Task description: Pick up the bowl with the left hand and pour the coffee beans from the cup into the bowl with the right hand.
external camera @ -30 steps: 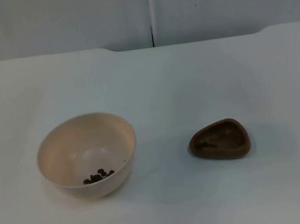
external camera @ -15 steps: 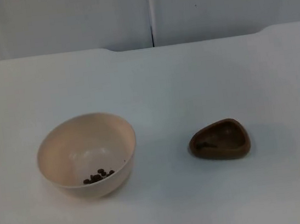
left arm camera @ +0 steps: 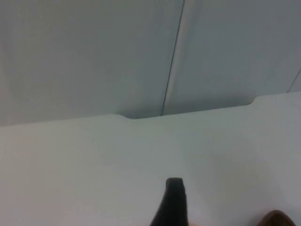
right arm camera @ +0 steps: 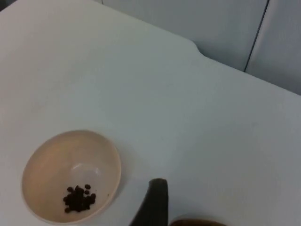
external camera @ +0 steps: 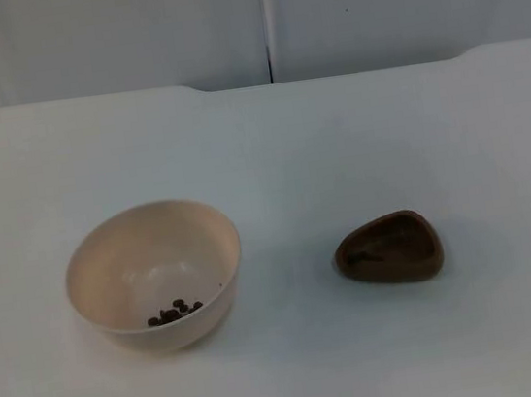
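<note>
1. We take the round cream-coloured plastic bowl [external camera: 154,276] as our landmark; it stands upright on the white table top [external camera: 336,140], with a small heap of dark brown coffee beans [external camera: 173,311] lying on its inner floor on the side nearest the camera.
2. To the right of the bowl, well apart from it, sits the small brown rounded-triangle cup [external camera: 388,248], open side up; we cannot tell from the top view whether anything lies in it.
3. Between the bowl and the cup we see a stretch of bare table top.
4. Beyond the bowl, the table top runs bare to its far edge, which meets the grey partition wall [external camera: 126,31]; that edge has a shallow notch, and a dark vertical seam [external camera: 263,18] in the wall rises above the notch.
5. Left of the bowl the table top reaches the picture's edge with bare surface between.
6. In the left wrist view we see a black fingertip [left arm camera: 173,202] of the left gripper over bare table, facing the wall seam, with a sliver of the brown cup [left arm camera: 278,219] beside it; we cannot tell how its fingers stand.
7. In the right wrist view a black fingertip [right arm camera: 154,202] of the right gripper stands above the table, with the bowl [right arm camera: 70,175] and its beans [right arm camera: 79,197] to one side and the cup's rim [right arm camera: 195,222] just beside the fingertip; its finger spacing we cannot tell either.
</note>
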